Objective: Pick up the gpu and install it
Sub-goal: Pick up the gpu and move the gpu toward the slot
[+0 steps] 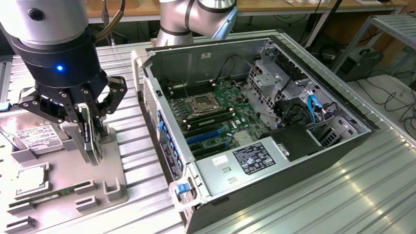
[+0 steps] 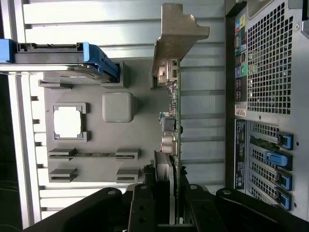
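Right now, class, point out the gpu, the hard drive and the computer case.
gpu [image 2: 176,35]: wrist view, on its metal end bracket.
hard drive [image 1: 35,132]: exterior view, on its white label.
computer case [image 1: 183,65]: exterior view, on its bare inner wall.

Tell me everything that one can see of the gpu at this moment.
The gpu is a thin green circuit card, seen edge-on in the wrist view, with small metal-looking parts standing out from one face and a silver metal bracket at its far end. It stands on its edge, gripped between the fingers of the gripper, which is shut on it. It hangs close over the grey tray, beside the open computer case. Whether its lower edge touches the tray cannot be told.
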You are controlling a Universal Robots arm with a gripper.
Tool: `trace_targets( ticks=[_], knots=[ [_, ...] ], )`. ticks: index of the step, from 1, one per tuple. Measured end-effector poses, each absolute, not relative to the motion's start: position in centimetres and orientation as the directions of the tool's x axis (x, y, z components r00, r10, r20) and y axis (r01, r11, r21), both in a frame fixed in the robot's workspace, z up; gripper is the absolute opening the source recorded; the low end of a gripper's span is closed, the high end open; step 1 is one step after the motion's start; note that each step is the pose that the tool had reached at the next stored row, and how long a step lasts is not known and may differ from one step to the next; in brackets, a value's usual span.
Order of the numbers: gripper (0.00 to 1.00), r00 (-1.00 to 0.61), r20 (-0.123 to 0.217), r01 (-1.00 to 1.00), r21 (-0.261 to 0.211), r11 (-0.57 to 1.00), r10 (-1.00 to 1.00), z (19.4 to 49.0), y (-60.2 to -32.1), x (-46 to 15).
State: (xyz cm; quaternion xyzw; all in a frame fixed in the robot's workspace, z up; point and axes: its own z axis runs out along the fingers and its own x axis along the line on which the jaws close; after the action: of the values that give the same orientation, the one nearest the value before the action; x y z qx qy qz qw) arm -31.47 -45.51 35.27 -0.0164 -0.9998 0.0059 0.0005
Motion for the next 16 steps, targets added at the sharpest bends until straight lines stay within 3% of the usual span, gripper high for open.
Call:
trace_targets(
  ticks=[16],
  knots=[
    [0.28,-0.999,0.001,0.033,-0.015,0.999,0.033,37.3,-45.5,-31.5]
  ],
)
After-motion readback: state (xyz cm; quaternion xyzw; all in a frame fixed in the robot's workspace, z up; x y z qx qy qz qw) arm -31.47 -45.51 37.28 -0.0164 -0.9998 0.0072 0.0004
